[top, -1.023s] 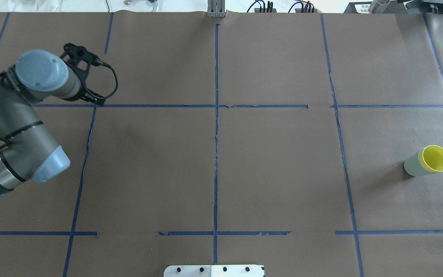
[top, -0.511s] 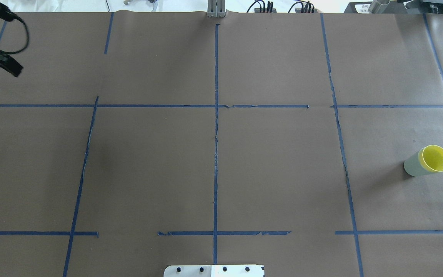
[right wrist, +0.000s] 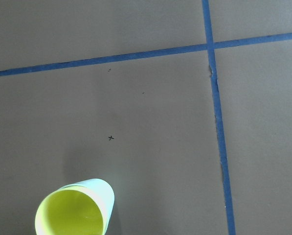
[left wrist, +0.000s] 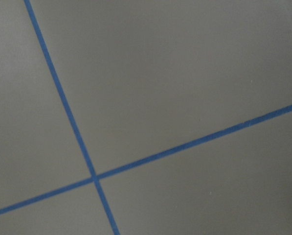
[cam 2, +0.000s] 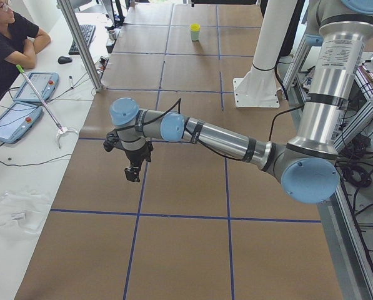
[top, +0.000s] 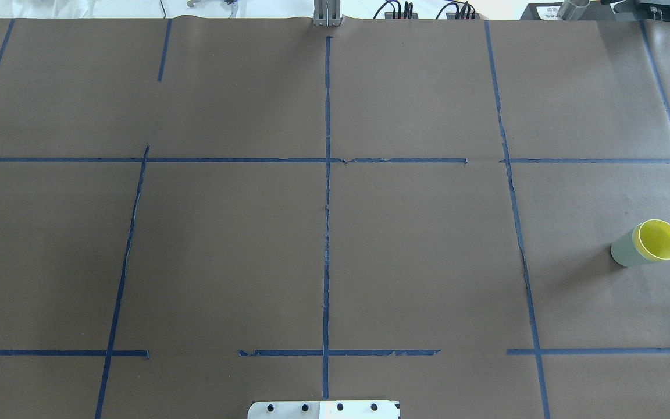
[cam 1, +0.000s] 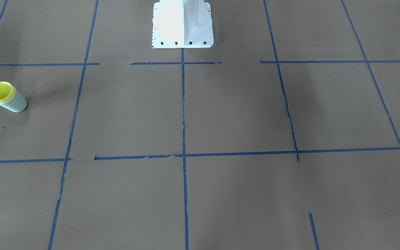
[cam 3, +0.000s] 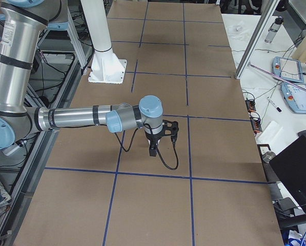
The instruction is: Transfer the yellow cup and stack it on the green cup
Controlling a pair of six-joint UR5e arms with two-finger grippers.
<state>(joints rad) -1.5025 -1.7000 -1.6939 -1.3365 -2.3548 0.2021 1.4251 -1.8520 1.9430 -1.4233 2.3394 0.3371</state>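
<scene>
Inspection of the side view from the robot's right. The right arm (cam 3: pixel 76 117) enters at the left edge, and its forearm runs near level over the table (cam 3: pixel 158 205). The wrist turns downward. The right gripper (cam 3: pixel 152 151) points at the brown paper, inside a square marked by blue tape lines (cam 3: pixel 189 148). Finger spacing cannot be judged from here. A black cable (cam 3: pixel 167 160) loops beside the gripper. A white pedestal (cam 3: pixel 105 72) stands farther back. The side bench (cam 3: pixel 255 56) holds two tablets (cam 3: pixel 290 69) and a bottle (cam 3: pixel 275 31).
</scene>
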